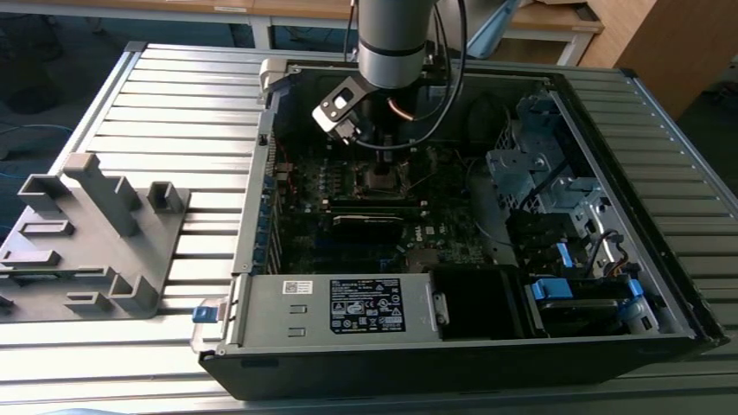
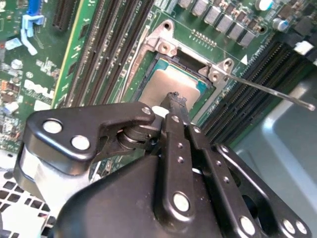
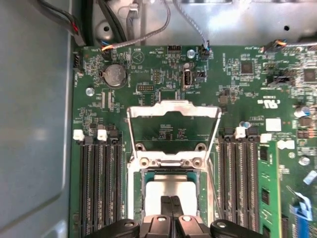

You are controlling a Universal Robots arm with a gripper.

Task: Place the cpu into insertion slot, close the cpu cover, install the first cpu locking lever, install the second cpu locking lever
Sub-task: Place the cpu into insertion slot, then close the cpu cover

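Observation:
The cpu (image 3: 171, 188) (image 2: 171, 82), a silvery square chip, lies flat in the insertion slot (image 3: 148, 172) on the motherboard. My gripper (image 3: 171, 206) (image 2: 174, 99) hangs straight over the chip, shut, with its two black fingertips pressed together and nothing between them. I cannot tell whether the tips touch the chip. The cpu cover (image 3: 173, 106) stands swung open beyond the socket, a thin metal frame with a cut-out middle. A thin locking lever (image 2: 272, 91) sticks out free beside the socket. In the exterior view the gripper (image 1: 381, 145) is inside the open computer case, above the socket (image 1: 378, 180).
Long black memory slots (image 3: 99, 188) flank the socket on both sides, with a green memory stick (image 3: 267, 193) further out. The case holds a power supply (image 1: 334, 307), drive cages (image 1: 542, 181) and loose cables (image 1: 444, 95). A grey fixture (image 1: 92, 233) sits on the slatted table.

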